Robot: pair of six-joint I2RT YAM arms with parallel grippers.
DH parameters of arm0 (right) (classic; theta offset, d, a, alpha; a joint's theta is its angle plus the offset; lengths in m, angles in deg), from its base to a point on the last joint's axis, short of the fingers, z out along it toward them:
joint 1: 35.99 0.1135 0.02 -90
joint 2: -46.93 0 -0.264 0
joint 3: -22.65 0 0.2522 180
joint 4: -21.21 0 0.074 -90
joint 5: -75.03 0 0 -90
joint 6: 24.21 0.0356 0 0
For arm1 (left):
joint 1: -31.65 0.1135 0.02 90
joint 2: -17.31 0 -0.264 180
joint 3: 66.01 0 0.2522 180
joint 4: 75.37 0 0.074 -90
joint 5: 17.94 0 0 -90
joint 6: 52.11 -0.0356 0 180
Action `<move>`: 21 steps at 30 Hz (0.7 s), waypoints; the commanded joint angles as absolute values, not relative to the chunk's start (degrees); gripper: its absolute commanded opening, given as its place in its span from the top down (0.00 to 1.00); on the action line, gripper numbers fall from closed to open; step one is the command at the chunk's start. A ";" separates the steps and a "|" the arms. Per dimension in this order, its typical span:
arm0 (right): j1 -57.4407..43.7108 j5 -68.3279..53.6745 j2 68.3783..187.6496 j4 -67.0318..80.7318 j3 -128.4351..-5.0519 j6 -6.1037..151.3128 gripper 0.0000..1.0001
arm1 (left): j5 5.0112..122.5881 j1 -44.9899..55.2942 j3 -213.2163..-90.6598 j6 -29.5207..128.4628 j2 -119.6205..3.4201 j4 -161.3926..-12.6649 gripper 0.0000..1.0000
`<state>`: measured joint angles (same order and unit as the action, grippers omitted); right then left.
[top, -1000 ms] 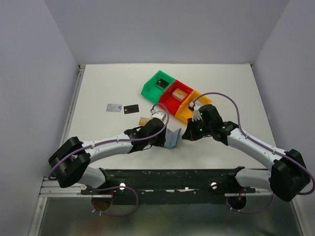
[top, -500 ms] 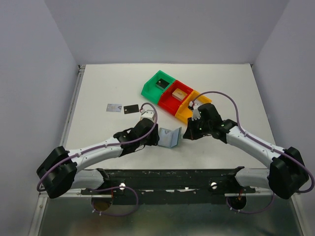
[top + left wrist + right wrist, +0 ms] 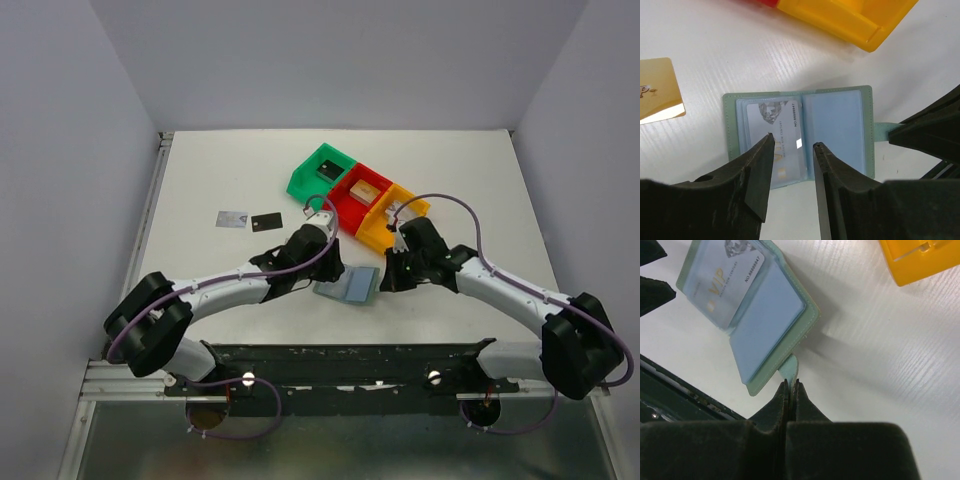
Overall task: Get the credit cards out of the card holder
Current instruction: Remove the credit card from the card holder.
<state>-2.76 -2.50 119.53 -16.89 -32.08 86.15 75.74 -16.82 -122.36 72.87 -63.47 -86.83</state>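
Near the front middle of the tabletop (image 3: 220,170), just ahead of my two arms, the card holder (image 3: 348,287) lies opened flat with its slots facing up. From my left wrist I see a pale card (image 3: 782,112) printed with a number sitting in its left panel, while the right panel shows only clear blue plastic. My right pincer (image 3: 790,384) is closed tight on the small strap tab (image 3: 789,369) that sticks out of the holder's right edge, both fingers pressed together with the tab between them. My left pincer (image 3: 793,141) hangs over the left panel, jaws about halfway apart and gripping nothing. Its tips frame the lower part of the pale card, and whether they touch the plastic I cannot tell. Beside the left panel, in my left wrist view, a gold card (image 3: 655,90) lies loose on the tabletop, apart from the holder. Farther off to the left, a silver card (image 3: 232,219) and a black card (image 3: 267,222) lie flat side by side. Behind the holder stand three bins in a row — green bin (image 3: 300,183), red bin (image 3: 340,212), orange bin (image 3: 372,236) — the orange one nearest my right wrist.
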 commanded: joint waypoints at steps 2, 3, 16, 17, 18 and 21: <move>-3.12 -7.14 121.63 -20.67 -32.77 87.32 0.98 | 75.04 -16.42 -123.45 71.82 -67.59 -85.35 0.52; -3.12 -7.41 122.08 -20.94 -33.20 87.41 0.96 | 75.66 -16.42 -123.45 71.90 -68.21 -85.70 0.53; -3.21 -8.91 117.52 -26.22 -38.22 89.78 0.54 | 79.00 -16.42 -121.26 73.57 -68.74 -88.78 0.57; -3.12 -7.69 116.55 -25.69 -38.31 89.52 0.53 | 79.18 -16.51 -121.08 73.66 -68.48 -88.87 0.57; -3.21 -6.63 115.24 -24.56 -38.22 89.78 0.53 | 79.62 -16.51 -120.82 74.01 -68.30 -89.04 0.58; -3.21 -0.32 112.33 -18.16 -35.86 91.53 0.54 | 80.76 -16.60 -119.41 75.33 -67.25 -89.04 0.62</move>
